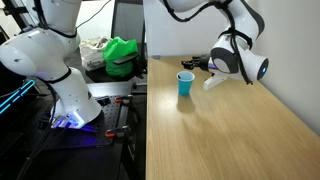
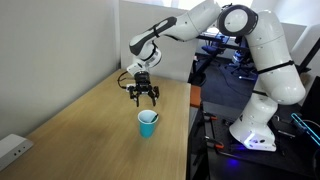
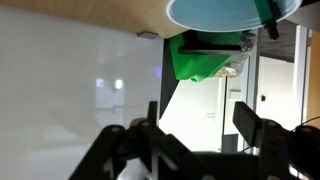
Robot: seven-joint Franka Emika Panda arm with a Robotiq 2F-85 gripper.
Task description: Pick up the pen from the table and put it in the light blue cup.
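The light blue cup (image 1: pixel 185 84) stands upright on the tan wood table (image 1: pixel 230 135) and shows in both exterior views (image 2: pixel 148 123). My gripper (image 2: pixel 143 97) hovers just beyond the cup, a little above its rim, with its fingers spread and nothing between them. The wrist view is upside down: the cup (image 3: pixel 215 10) is at the top edge and the gripper fingers (image 3: pixel 200 120) stand wide apart. A thin dark green pen (image 3: pixel 270 18) leans at the cup's rim there, seemingly inside it. I can make the pen out in the exterior views.
A white wall runs along the table's far side (image 2: pixel 50 50). A green bag (image 1: pixel 122 55) lies on a dark chair beside the table, next to my own white base (image 1: pixel 70 95). A white box (image 2: pixel 12 150) sits at a table corner.
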